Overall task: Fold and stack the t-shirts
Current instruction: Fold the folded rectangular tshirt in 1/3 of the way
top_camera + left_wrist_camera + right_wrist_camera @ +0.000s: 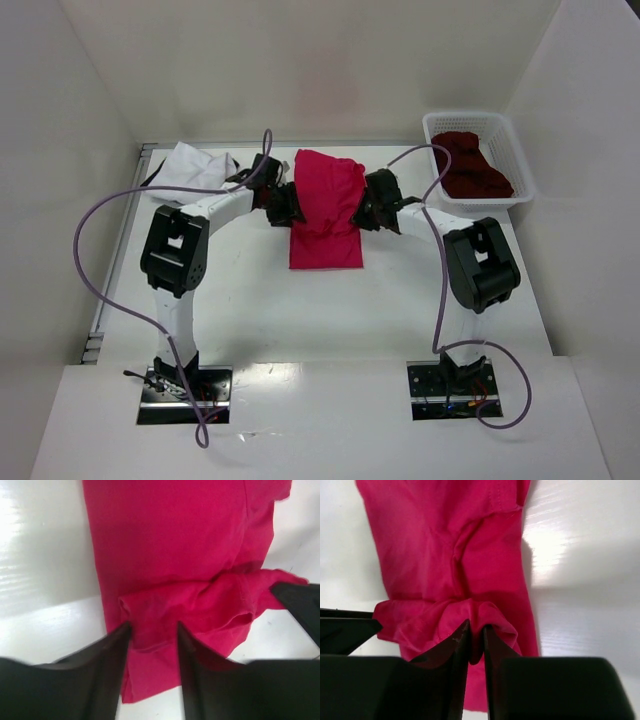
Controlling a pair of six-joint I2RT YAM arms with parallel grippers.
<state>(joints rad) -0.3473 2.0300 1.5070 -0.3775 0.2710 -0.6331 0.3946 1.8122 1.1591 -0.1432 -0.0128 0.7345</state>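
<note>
Only the top view shows the maroon shirt (476,168) in the basket (470,117)

1. The surface (250,300) is white and glossy.
2. A crimson-red t-shirt (327,215) sits at its middle, the near part flat on it.
3. A white t-shirt (190,165) lies crumpled in the far left corner.
4. A white lattice basket (466,117) stands in the far right corner.

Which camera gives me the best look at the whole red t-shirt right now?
Top external: the red t-shirt shows nearly whole there, end to end. Both wrist views are close-ups and show only a bunched section of its cloth.
</note>
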